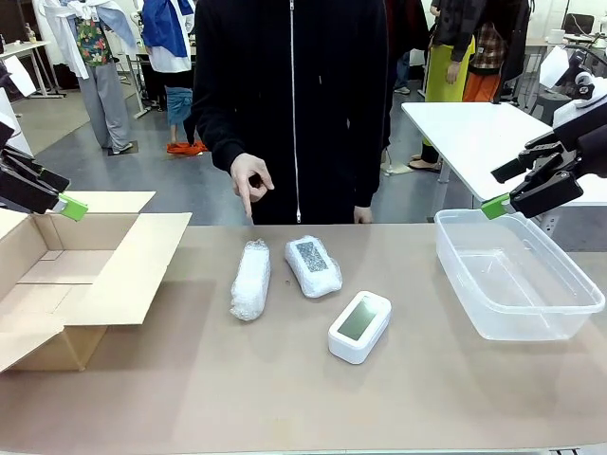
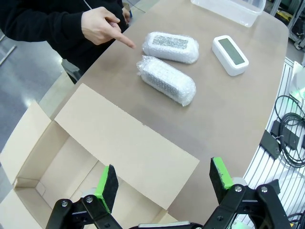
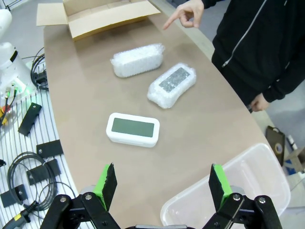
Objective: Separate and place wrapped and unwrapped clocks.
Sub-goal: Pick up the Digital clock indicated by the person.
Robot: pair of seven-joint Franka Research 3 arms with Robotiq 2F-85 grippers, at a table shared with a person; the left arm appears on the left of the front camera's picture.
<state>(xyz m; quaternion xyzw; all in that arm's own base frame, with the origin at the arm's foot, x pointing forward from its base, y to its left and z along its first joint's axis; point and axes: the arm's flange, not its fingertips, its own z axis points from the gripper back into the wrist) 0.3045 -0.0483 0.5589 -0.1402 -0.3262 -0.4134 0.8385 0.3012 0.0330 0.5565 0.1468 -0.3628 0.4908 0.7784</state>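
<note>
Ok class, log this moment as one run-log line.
left gripper: open, over box | right gripper: open, near tub | wrapped clocks, bare clock: on table, untouched | person's hand: pointing toward wrapped clocks

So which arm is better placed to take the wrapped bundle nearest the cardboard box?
Probably the left. The left gripper hangs open above the cardboard box, on the side of that wrapped bundle. The right gripper, open by the clear tub, has the other bundle and bare clock between.
</note>
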